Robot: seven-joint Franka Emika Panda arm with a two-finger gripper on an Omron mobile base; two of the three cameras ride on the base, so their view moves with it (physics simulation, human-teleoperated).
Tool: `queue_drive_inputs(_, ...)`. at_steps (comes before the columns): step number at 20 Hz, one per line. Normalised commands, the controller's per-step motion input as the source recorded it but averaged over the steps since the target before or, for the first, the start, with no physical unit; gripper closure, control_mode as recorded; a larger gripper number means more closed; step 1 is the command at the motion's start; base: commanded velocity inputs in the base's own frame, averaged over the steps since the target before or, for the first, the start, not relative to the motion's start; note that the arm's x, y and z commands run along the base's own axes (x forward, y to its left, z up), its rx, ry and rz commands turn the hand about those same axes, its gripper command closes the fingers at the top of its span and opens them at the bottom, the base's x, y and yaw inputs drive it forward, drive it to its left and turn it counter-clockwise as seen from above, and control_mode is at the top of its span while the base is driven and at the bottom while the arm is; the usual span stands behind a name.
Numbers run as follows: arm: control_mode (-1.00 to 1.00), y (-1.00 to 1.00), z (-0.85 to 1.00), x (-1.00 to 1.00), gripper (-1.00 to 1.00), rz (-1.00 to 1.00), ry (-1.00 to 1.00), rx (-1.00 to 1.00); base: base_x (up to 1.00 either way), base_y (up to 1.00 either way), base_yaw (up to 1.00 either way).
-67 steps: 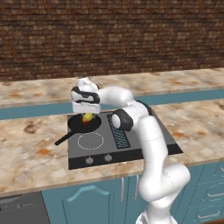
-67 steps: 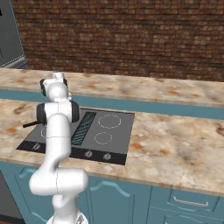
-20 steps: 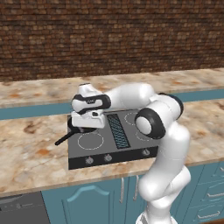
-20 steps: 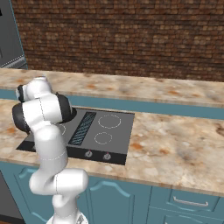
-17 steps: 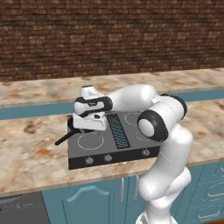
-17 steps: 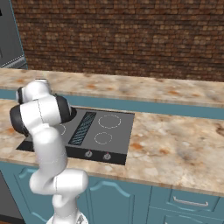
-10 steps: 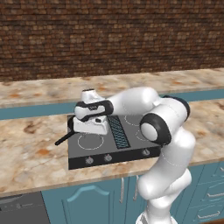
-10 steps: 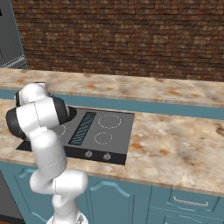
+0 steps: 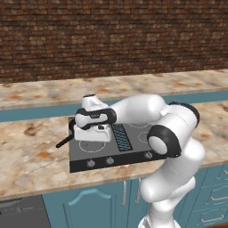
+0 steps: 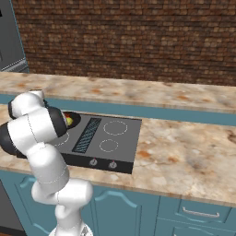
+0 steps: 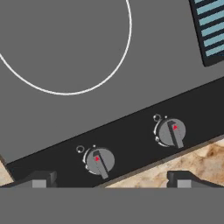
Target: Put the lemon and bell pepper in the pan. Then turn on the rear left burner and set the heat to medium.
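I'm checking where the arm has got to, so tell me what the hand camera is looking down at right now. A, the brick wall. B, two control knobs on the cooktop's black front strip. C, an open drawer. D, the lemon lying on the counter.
B: the hand view shows two grey knobs, one and another, on the black strip of the cooktop, with the open tool just above them.

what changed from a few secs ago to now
The arm swung from over the pan toward the front of the cooktop; the hand, open and holding nothing, now hangs over the two left knobs. The lemon and bell pepper stay in the pan, and the cooktop is unmoved.
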Motion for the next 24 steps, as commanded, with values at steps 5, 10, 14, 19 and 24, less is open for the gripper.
queue_drive_inputs(5, -1.00, 0.00, 0.00, -0.29, -1.00, 0.06, 0.00, 0.00, 0.00, 0.00, 0.00)
queue_drive_inputs(10, -1.00, 0.00, 0.00, -0.13, -1.00, 0.04, 0.00, 0.00, 0.00, 0.00, 0.00)
queue_drive_inputs(14, -1.00, 0.00, 0.00, 0.00, -1.00, 0.01, 0.00, 0.00, 0.00, 0.00, 0.00)
queue_drive_inputs(19, -1.00, 0.00, 0.00, 0.00, -1.00, 0.02, 0.00, 0.00, 0.00, 0.00, 0.00)
queue_drive_inputs(24, -1.00, 0.00, 0.00, 0.00, -1.00, 0.01, 0.00, 0.00, 0.00, 0.00, 0.00)
